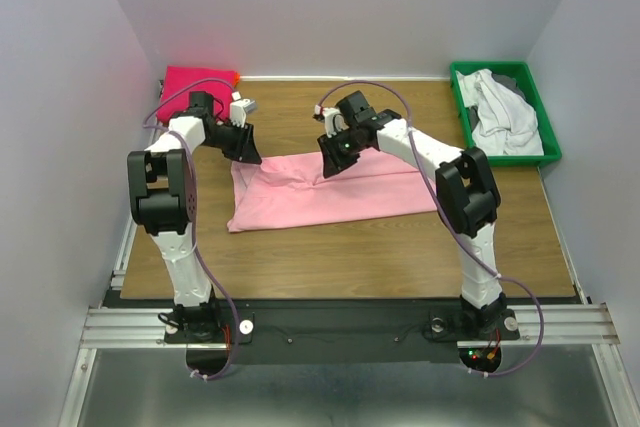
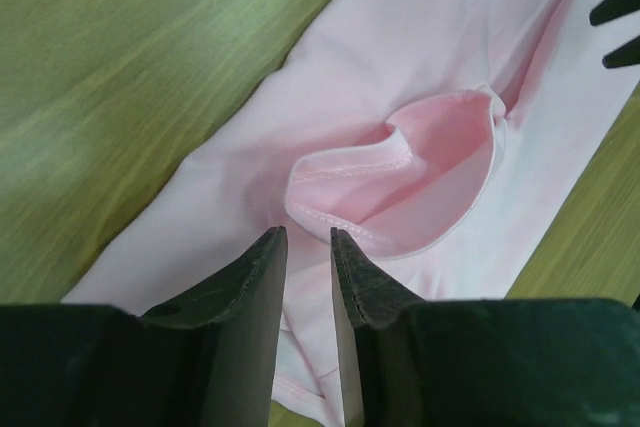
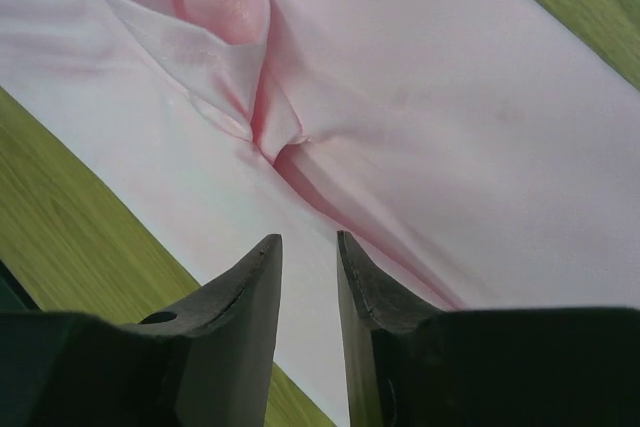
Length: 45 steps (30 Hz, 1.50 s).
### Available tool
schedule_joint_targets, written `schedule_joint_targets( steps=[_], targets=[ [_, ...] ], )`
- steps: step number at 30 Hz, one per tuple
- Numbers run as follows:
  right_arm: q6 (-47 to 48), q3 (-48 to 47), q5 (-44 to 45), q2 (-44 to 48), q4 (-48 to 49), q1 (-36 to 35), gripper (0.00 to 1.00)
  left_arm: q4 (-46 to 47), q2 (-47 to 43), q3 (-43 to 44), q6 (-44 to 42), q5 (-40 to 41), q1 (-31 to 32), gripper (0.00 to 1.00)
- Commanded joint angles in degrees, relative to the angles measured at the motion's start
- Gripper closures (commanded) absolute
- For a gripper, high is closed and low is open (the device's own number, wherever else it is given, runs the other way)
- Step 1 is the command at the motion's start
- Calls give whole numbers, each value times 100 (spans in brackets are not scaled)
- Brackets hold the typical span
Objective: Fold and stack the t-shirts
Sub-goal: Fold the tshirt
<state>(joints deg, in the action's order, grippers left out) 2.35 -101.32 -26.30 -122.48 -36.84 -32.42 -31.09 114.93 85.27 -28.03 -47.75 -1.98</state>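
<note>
The left gripper [image 2: 308,237] and right gripper [image 3: 308,242] are hovering, jaws slightly parted and empty, over the far edge of a light pink t-shirt [image 1: 320,195] lying on the worktop [image 1: 380,247], soft limp cloth likely needing pinching at a hemmed edge.

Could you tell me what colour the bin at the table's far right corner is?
The bin is green; top external view.

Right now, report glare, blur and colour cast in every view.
Top external: even light, sharp, faint shadows on the light pink t-shirt. Left wrist: table looks greenish with a pale sheen, pincer fingers slightly soft. Right wrist: same green cast, t-shirt folds mildly blurred.
</note>
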Motion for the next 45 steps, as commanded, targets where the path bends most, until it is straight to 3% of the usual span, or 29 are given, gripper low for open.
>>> schedule_joint_targets(
  steps=[1, 7, 14, 20, 25, 29, 34, 45],
  targets=[
    [64, -19, -277, 417, 247, -71, 67, 550, -717, -80, 421, 37, -92, 64],
    [-138, -186, -946, 304, 388, -299, 72, 727, -1745, -1300, 412, -6, -127, 66],
    [-402, -730, -1114, -373, 616, -633, 73, 1219, -1949, -2199, 957, -507, -127, 67],
    [-578, -1197, -956, -944, 740, -695, 74, 1334, -1536, -2165, 1072, -648, -119, 76],
    [-700, -1285, -209, -1199, 932, -642, 78, 1571, -1062, -1831, 1255, -631, -119, 76],
    [-955, -1242, -50, -1270, 1065, -520, 78, 1755, -684, -1646, 1432, -394, -119, 76],
    [-1096, -1031, -261, -1296, 1126, -388, 78, 2028, -332, -1707, 1774, 71, -127, 83],
    [-1202, -591, -402, -1358, 1249, -300, 79, 1887, -691, -1549, 1538, -200, -57, 81]
  ],
)
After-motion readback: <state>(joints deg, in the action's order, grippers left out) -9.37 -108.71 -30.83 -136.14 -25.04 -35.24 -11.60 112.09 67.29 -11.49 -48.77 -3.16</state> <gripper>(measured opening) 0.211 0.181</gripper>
